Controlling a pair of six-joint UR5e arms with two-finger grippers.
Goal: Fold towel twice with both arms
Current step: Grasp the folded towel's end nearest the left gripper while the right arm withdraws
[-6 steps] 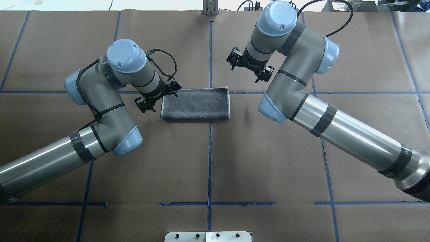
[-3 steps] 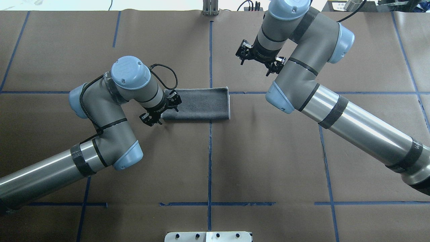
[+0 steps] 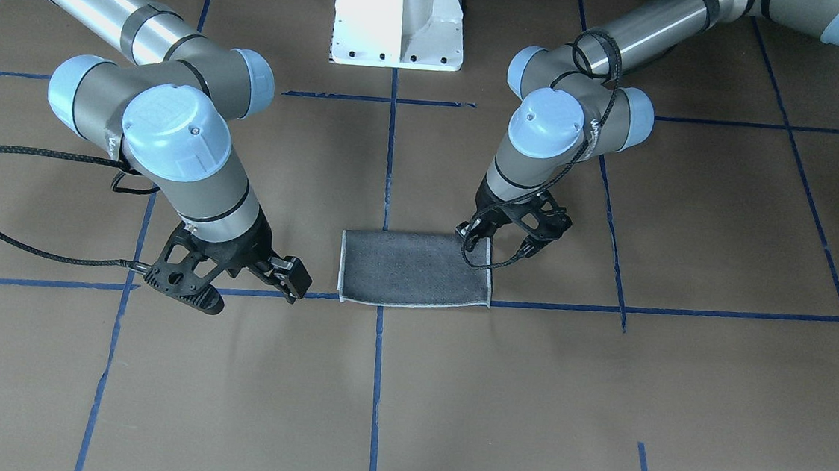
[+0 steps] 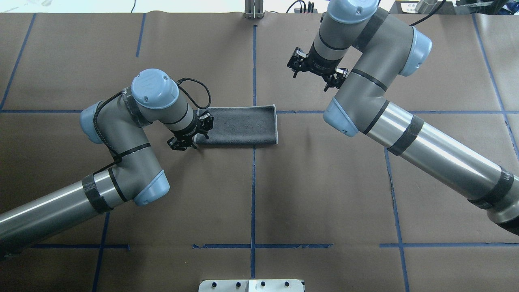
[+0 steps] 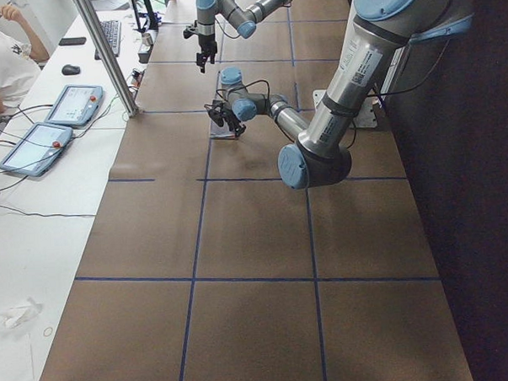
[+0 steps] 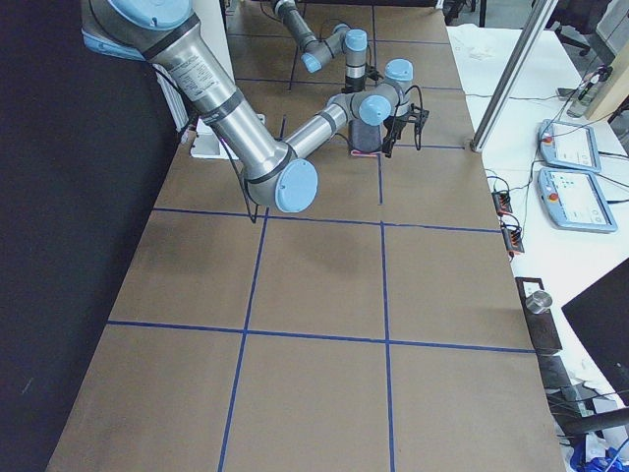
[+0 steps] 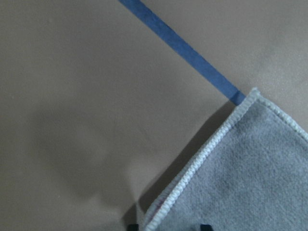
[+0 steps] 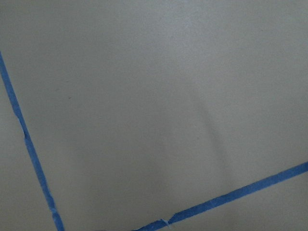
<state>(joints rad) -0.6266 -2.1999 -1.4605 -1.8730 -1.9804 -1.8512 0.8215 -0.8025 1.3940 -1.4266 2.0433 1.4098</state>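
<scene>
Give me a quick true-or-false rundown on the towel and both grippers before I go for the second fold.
1. The towel lies as a flat rectangle, dark grey face up. True.
2. The right gripper grips the towel. False: it hangs open over the bare table, apart from the towel.
3. The left gripper is at one short end of the towel. True.
4. The left gripper's fingers are shut. False: they stand apart, astride the towel's stitched edge.
</scene>
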